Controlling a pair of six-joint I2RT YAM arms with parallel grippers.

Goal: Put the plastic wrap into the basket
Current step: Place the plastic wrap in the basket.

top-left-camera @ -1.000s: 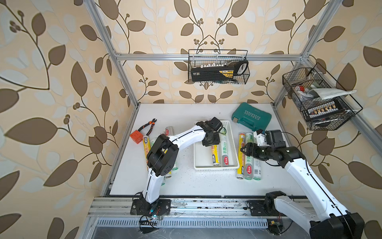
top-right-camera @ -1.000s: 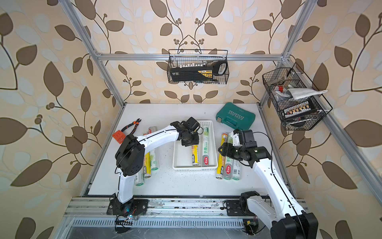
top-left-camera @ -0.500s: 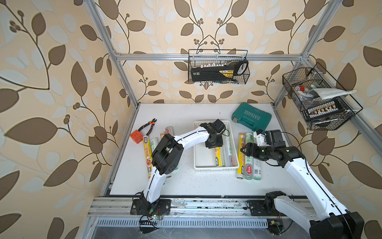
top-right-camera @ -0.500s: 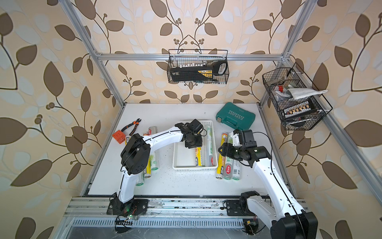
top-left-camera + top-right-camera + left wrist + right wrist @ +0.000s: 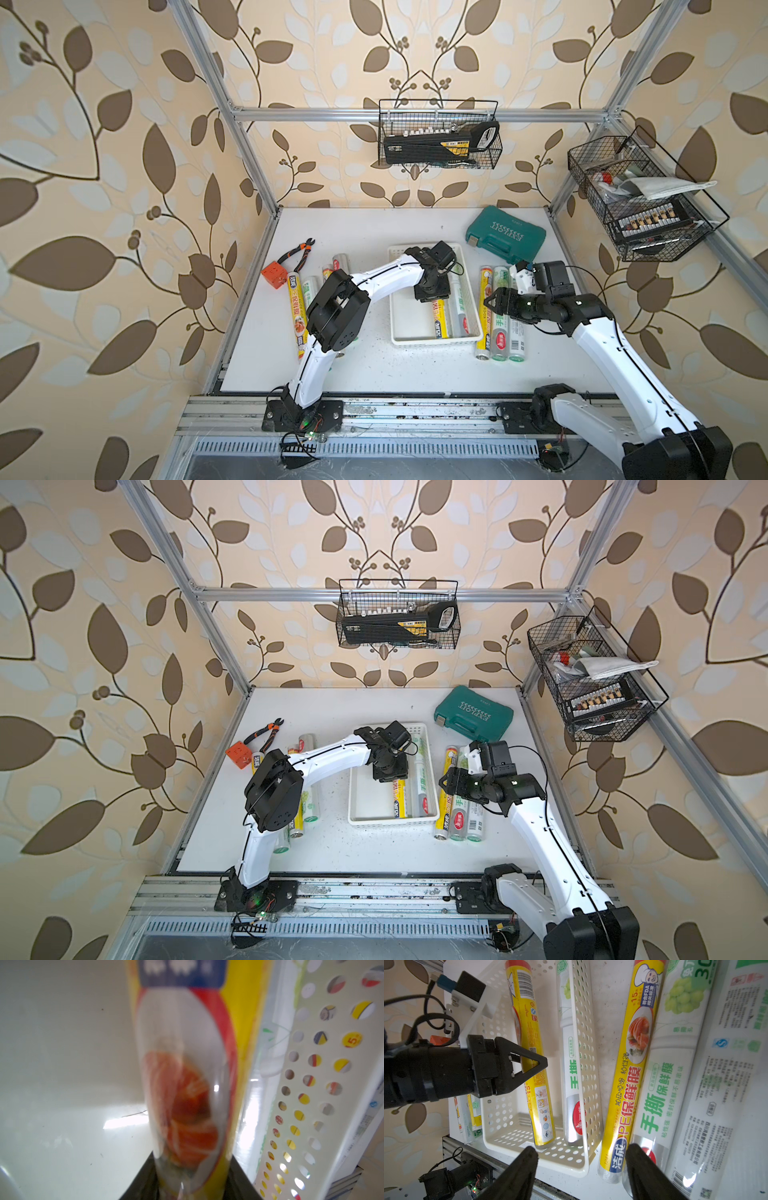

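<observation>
While reaching into the basket, clamps a yellow roll in the left gripper. Holds the right gripper, jaws spread, above three rolls beside the basket.

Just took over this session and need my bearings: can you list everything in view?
table: 1, white, under everything
basket: 1, white perforated, table centre
yellow roll: 1, yellow, inside basket
clear roll: 1, clear with green print, inside basket
right rolls: 3, one yellow, two clear-white, right of basket
left rolls: about 4, yellow and clear, left of basket, partly hidden
tool case: 1, teal, back right
pliers: 1, orange-black handles, back left
cube: 1, orange, beside pliers
wire baskets: 2, black, hung on back and right walls
left gripper: 1, black, shut on yellow roll
right gripper: 1, black, open above right rolls
</observation>
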